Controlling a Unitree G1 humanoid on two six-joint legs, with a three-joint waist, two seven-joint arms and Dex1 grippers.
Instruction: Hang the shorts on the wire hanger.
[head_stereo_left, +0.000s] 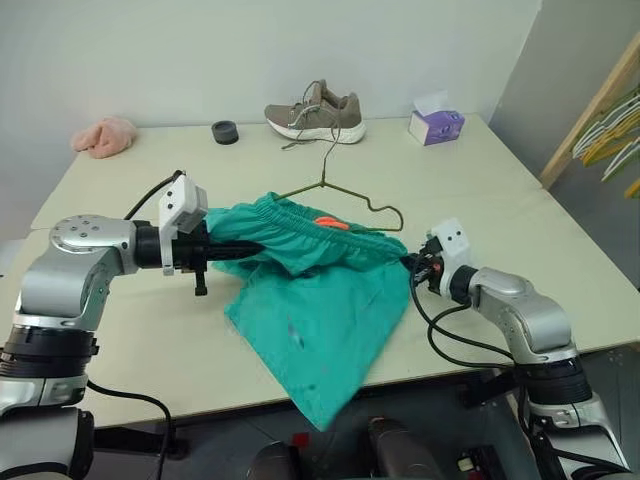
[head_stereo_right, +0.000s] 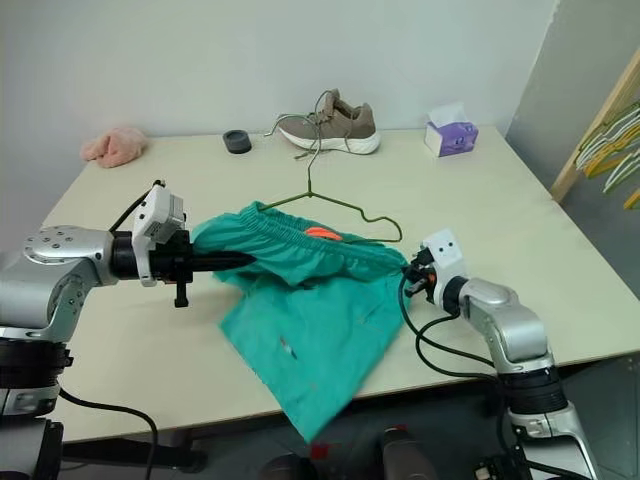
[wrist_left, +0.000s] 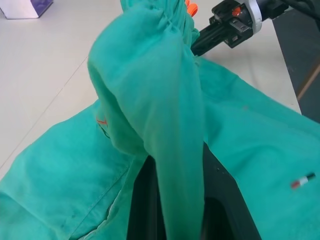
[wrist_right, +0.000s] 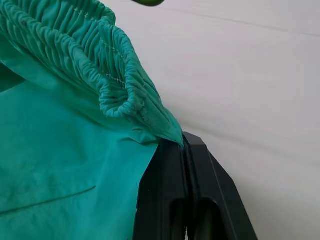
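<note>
Both end effectors, left (head_stereo_left: 243, 250) right (head_stereo_left: 409, 262), pinch shorts (head_stereo_left: 310, 300) waistband ends.

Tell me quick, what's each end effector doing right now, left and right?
Left end effector: closed, holding the shorts at the waistband.
Right end effector: closed, pinching the other end of the shorts' waistband.

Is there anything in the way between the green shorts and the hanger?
Nothing visible. The shorts are held up at the waistband by both grippers, left gripper and right gripper, and the wire hanger is up off the table, its left arm already inside the waistband.
</note>
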